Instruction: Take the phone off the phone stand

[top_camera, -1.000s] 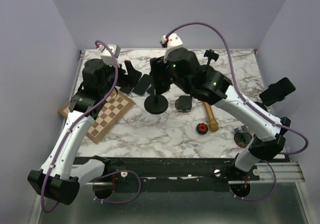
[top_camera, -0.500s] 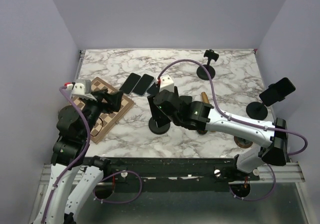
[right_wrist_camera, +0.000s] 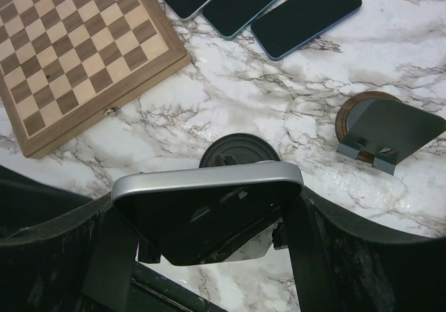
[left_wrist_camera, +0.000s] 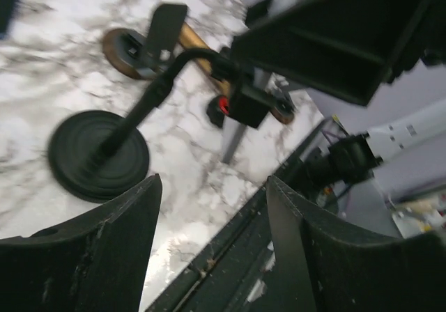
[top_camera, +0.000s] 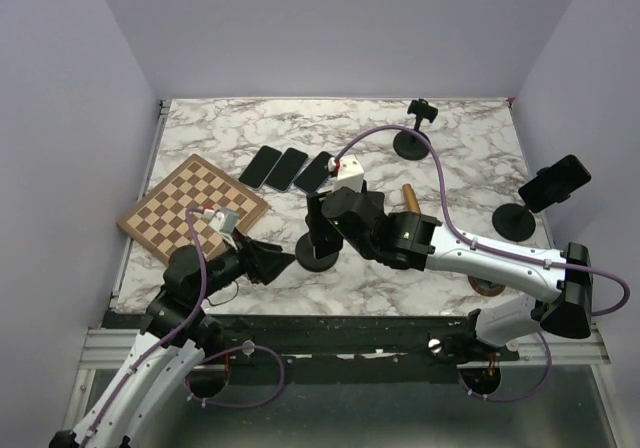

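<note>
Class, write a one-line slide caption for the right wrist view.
Right fingers grip a silver-edged phone above a black stand base; three phones and a chessboard lie beyond.

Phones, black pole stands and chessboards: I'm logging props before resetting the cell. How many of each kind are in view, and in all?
Phones: 5 (left flat phone, middle flat phone, right flat phone, clamped phone, held phone in the right gripper)
Black pole stands: 3 (back stand, right stand, centre stand)
Chessboard: 1
Total: 9
</note>
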Controlling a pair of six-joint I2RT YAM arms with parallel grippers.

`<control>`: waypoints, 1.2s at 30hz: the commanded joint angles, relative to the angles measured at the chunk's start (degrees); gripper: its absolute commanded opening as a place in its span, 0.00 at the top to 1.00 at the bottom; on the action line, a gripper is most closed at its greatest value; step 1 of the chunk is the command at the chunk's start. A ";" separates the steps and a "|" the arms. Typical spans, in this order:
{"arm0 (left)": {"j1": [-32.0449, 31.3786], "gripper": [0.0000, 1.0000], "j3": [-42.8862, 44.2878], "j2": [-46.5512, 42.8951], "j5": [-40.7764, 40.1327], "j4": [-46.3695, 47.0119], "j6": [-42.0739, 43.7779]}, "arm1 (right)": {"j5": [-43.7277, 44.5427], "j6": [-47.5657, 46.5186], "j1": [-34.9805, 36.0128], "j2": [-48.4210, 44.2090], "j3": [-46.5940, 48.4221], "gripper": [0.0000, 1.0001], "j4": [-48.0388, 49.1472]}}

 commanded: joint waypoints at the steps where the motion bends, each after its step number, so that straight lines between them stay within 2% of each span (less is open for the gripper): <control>1: -10.10 0.31 -4.43 -3.59 -3.93 10.09 -2.85 | -2.47 4.79 0.33 -0.45 1.53 0.99 0.38; 8: -16.91 0.26 -4.15 5.50 -7.22 16.06 2.97 | -5.60 4.27 0.36 -0.49 1.61 0.99 0.75; 11: -18.16 0.26 -1.73 8.41 -9.74 15.16 6.20 | -6.89 3.59 0.38 -0.23 1.96 0.99 0.97; 21: -18.60 0.50 0.68 14.02 -9.14 18.33 9.19 | -8.41 3.67 0.34 -0.04 1.54 0.99 0.73; 36: -19.28 0.67 0.85 15.98 -9.21 20.23 6.74 | -9.81 3.10 0.36 0.57 0.64 0.99 2.16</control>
